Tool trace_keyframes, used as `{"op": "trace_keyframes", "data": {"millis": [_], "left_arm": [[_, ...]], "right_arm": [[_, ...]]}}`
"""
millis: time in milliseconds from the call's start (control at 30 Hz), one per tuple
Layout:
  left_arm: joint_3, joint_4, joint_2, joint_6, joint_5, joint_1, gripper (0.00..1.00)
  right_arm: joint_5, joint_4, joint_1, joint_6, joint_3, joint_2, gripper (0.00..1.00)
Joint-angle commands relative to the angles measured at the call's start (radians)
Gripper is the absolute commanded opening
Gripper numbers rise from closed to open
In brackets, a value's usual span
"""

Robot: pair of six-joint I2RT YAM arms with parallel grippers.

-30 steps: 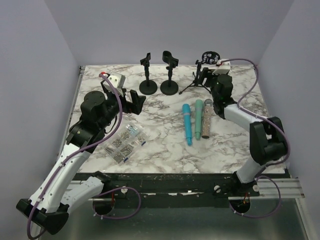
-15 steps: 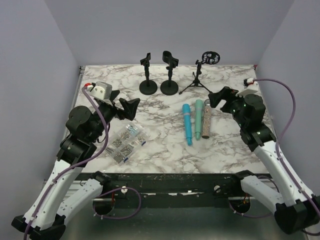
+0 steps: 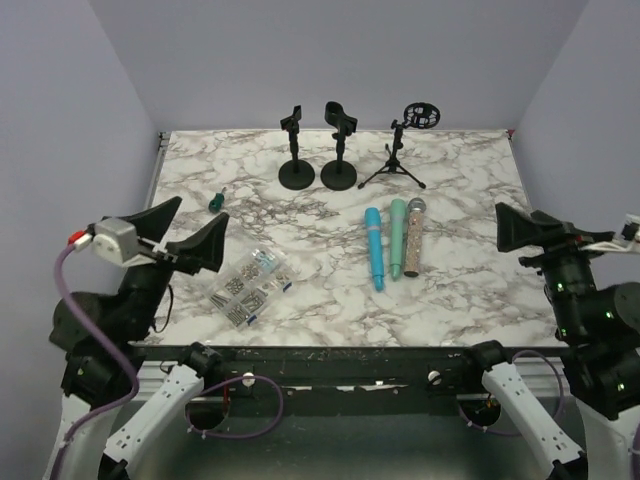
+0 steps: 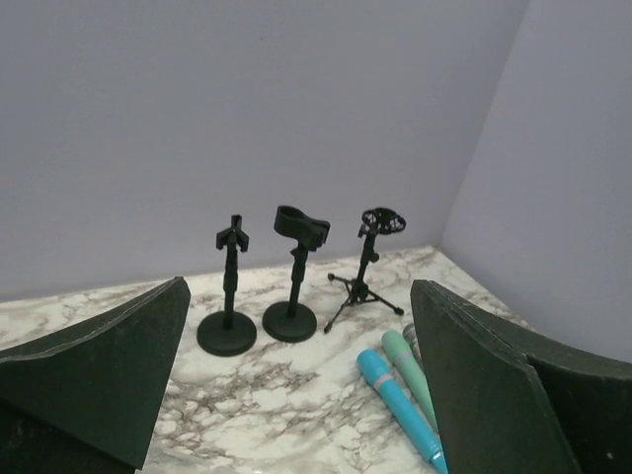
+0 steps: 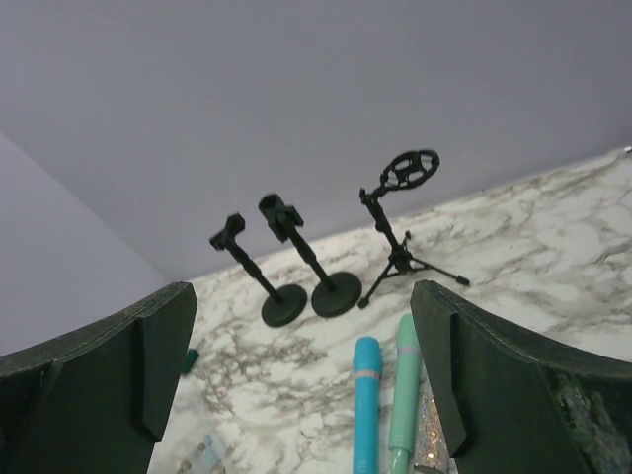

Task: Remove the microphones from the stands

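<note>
Top view. Along the far edge of the table (image 3: 470, 170): left stand (image 3: 295, 150), middle stand (image 3: 339, 150) and tripod stand (image 3: 405, 150), all three bare. Flat on the marble, in front of the tripod stand and side by side: blue microphone (image 3: 374, 248), green microphone (image 3: 397, 238), glitter microphone (image 3: 412, 240). Green and glitter ones close enough to touch; cannot tell if so. Left gripper (image 3: 180, 235) raised above the near left corner, fingers spread wide, holding nothing. Right gripper (image 3: 550, 232) high at the near right edge, spread wide too, empty. Also a clear packet of small metal parts (image 3: 250, 283) near the left gripper, and a small green tool (image 3: 215, 201) further back.

Left wrist view. Fingers (image 4: 99, 375) far apart at either side of the frame, nothing between them. Beyond them the three stands upright with empty clips, and the blue and green microphones lying near the right-hand finger.

Right wrist view. Fingers (image 5: 494, 375) wide as well, empty. Same three bare stands ahead; all three microphones lying on the marble below.

Reads as the end of the task: no microphone sits in any stand, and neither gripper is near one. Calls for no further grasp, by this judgement; at most, resting both arms well apart from the stands so as not to knock them.
</note>
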Motion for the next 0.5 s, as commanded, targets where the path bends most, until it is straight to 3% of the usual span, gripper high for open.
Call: {"op": "trace_keyframes", "data": {"millis": [0, 300, 467], "left_arm": [[0.091, -0.127, -0.102, -0.012, -0.092, -0.004, 0.98], [0.123, -0.201, -0.241, -0.065, -0.113, -0.004, 0.99], [0.109, -0.215, -0.26, -0.084, -0.128, -0.004, 0.99]], "right_arm": [[0.121, -0.075, 0.001, -0.032, 0.051, -0.061, 1.0], [0.175, -0.111, 0.001, -0.05, 0.097, -0.045, 1.0], [0.097, -0.089, 0.001, -0.109, 0.06, -0.052, 1.0]]}}
